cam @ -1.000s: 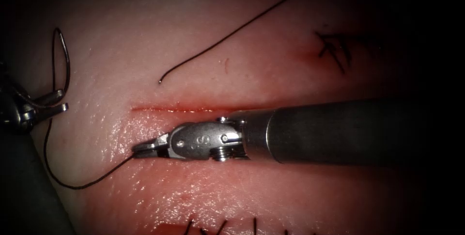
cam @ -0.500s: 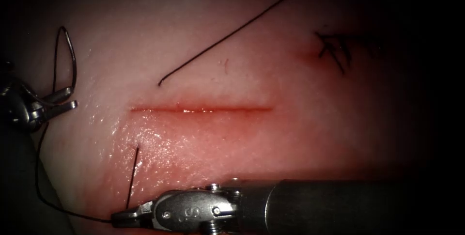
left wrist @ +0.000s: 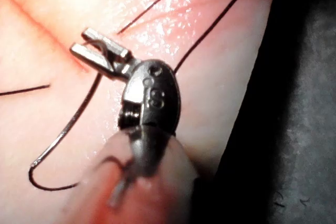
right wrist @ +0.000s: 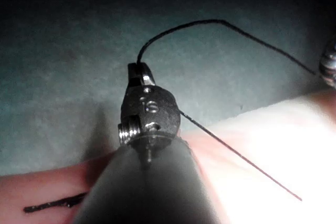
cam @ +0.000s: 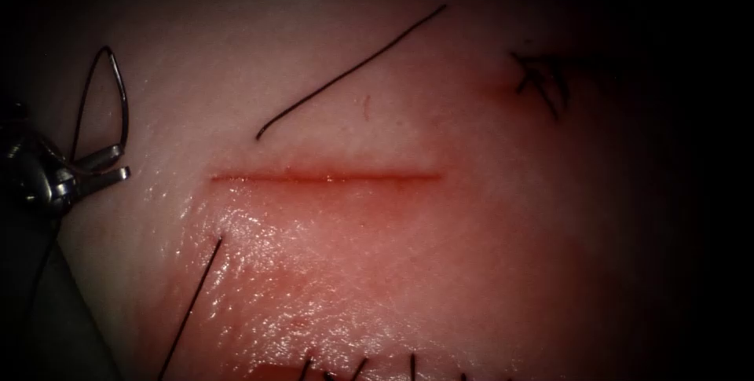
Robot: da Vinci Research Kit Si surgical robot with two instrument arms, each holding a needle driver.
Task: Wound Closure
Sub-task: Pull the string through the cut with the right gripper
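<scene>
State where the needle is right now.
In the endoscope view the needle curves up at far left, left of the cut, held near one end by the left tool, outside the tissue.

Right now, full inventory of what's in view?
tissue: 1, pink, fills the endoscope view.
cut: 1, red line, mid-tissue, open.
needle: 1, dark curved, left of the cut, held near one end, not in the tissue.
thread: 1, black, leaves the tissue below the cut's left end.
thread tail: 1, black, above the cut.
left pincer: shut on the needle.
right pincer: shut on the thread.
</scene>
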